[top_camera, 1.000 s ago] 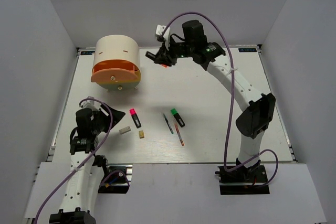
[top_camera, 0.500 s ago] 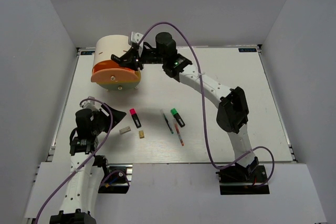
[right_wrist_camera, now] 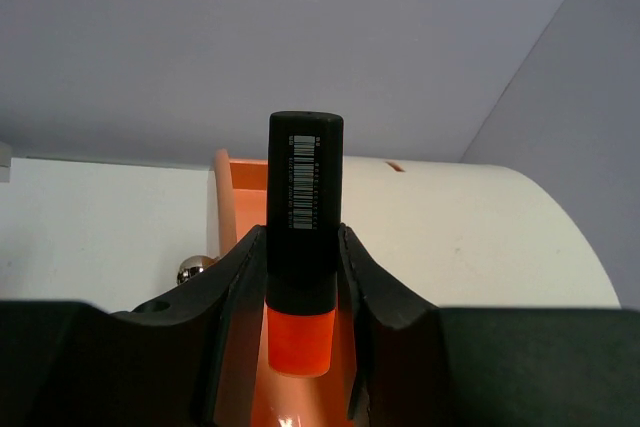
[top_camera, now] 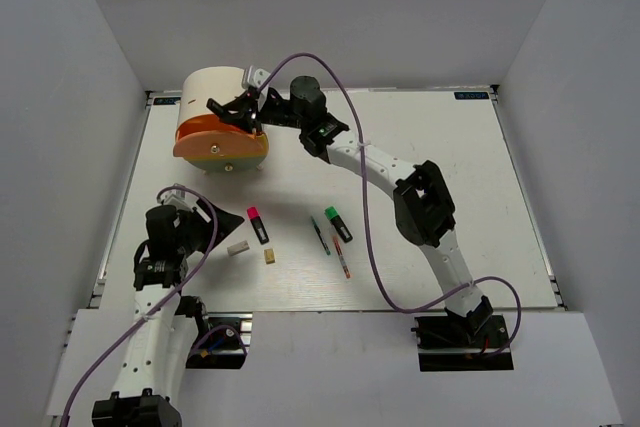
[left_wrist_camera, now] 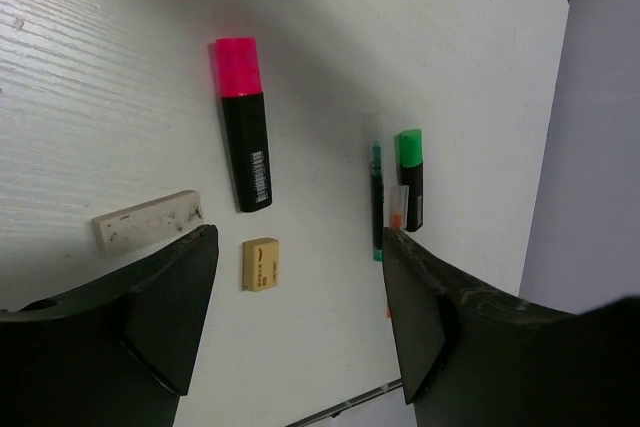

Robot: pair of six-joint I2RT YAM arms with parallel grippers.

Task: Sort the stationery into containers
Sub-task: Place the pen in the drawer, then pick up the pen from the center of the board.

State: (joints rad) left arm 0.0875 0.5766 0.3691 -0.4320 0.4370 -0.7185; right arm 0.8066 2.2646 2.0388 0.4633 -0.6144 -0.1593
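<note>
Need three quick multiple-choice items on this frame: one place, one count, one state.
1. The right gripper is: A over the orange tray; B mid-air at the far right; C by its own base.
2. Highlighters lying on the table: A one; B two; C three.
3. The left gripper is: A open; B shut, empty; C shut on something.
Answers: 1 A, it holds the orange highlighter above that tray. 2 B, pink highlighter and green highlighter. 3 A, fingers spread, nothing between.

The right hand (top_camera: 232, 112), clamped on the orange highlighter (right_wrist_camera: 305, 197), has swung over from well to the right of the drum (top_camera: 215, 87) and now hangs just above the drum's orange tray (top_camera: 203, 133).
</note>
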